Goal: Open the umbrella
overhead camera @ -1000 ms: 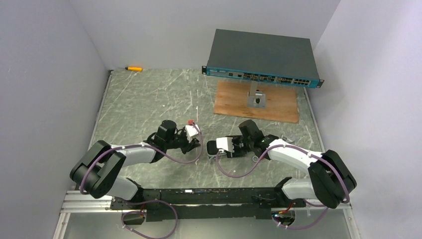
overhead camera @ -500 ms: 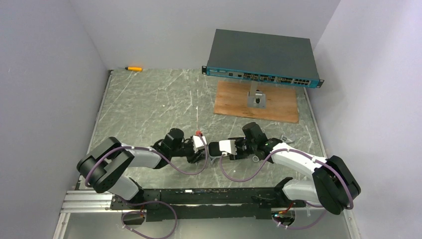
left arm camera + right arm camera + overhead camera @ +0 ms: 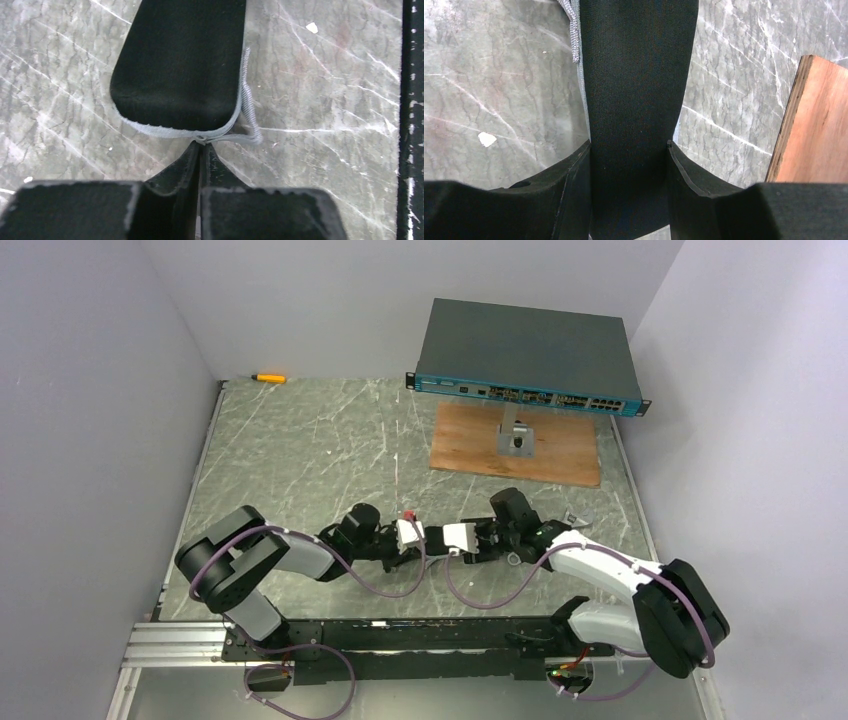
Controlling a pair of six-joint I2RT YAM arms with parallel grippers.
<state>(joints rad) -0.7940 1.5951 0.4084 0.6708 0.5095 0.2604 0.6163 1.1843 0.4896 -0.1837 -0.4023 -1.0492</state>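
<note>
Umbrella (image 3: 639,75) is folded up between our arms, mid counter (image 3: 325,100), all soft black fabric. Right pincer (image 3: 629,150) is clamped round its body, left pincer (image 3: 200,146) pinched together on its grey end seam. We'd guess it's light and floppy, so grip the firm core.

You face a grey marbled tabletop (image 3: 300,440) scored with pale scratches, walled by plain lavender-grey panels (image 3: 90,420). Far right, a flat brown wooden board (image 3: 470,445) carries a dark grey teal-fronted box (image 3: 530,340) on a stand. A small orange marker (image 3: 268,378) lies in the far left corner.
</note>
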